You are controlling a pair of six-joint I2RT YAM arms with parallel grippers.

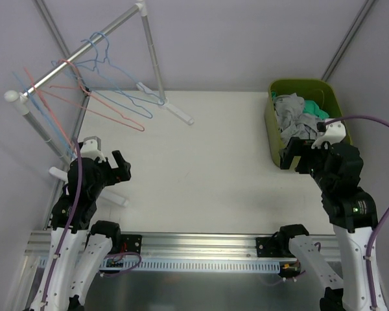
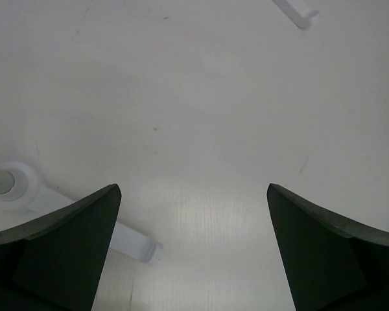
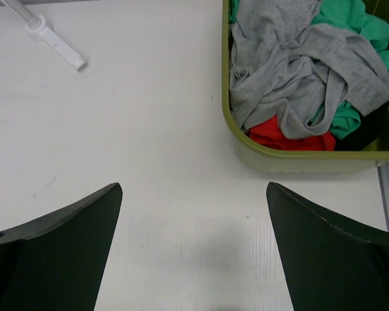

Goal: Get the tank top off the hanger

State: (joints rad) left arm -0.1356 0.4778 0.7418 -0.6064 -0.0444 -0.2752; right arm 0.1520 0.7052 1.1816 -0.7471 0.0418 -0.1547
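Several bare wire hangers, blue [image 1: 120, 91] and red [image 1: 97, 110], hang on the rack's rail [image 1: 84, 53] at the far left; no garment is on them. A grey strappy top [image 3: 298, 71] lies crumpled in the green bin [image 3: 305, 157] at the right, also seen from above [image 1: 288, 113]. My left gripper [image 1: 105, 170] is open and empty over bare table near the rack's base, its jaws wide apart in the left wrist view [image 2: 194, 188]. My right gripper [image 1: 303, 154] is open and empty by the near left corner of the bin, also wide apart in the right wrist view [image 3: 193, 188].
The bin [image 1: 271, 129] also holds green [image 3: 350, 19] and red [image 3: 282, 136] clothes. White rack feet lie on the table [image 1: 175, 111], [image 2: 133, 241], with an upright post [image 1: 152, 52]. Grey walls enclose the table; a metal rail runs along the near edge [image 1: 201, 243].
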